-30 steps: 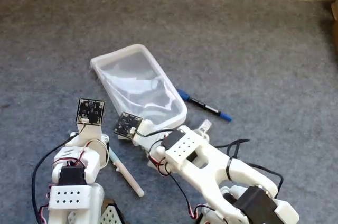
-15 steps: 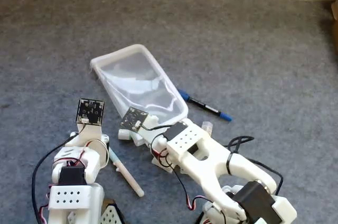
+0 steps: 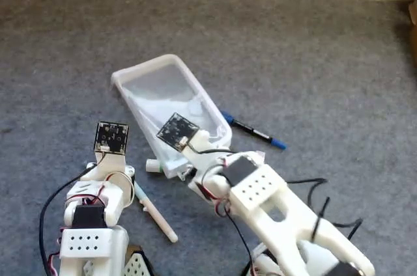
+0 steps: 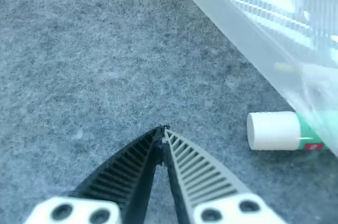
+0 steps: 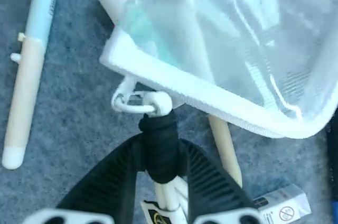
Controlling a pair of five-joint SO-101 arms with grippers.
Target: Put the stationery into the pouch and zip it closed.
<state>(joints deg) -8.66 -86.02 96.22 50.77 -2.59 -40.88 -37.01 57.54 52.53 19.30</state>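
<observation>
A translucent white pouch (image 3: 166, 97) lies slanted on the grey carpet. At its near end my right gripper (image 5: 158, 147) is shut on the black zipper pull (image 5: 158, 129), which hangs from a white ring. A white-capped glue stick (image 3: 153, 165) pokes out from under the pouch's near corner and lies just to the right of my left gripper (image 4: 162, 131). That gripper is shut on nothing, low over bare carpet. A cream and pale blue pen (image 3: 153, 211) lies between the two arms. A blue and black pen (image 3: 251, 129) lies to the right of the pouch.
A wooden stick (image 5: 224, 142) lies partly under the pouch's near edge, and a small printed box (image 5: 277, 205) sits beside it. The left arm (image 3: 98, 214) stands at the lower left. Open carpet stretches beyond and to the left of the pouch.
My right arm has pushed forward toward the pouch, its wrist camera now over the pouch's near end. The glue stick's cap now shows at the pouch's corner. The left arm kept still.
</observation>
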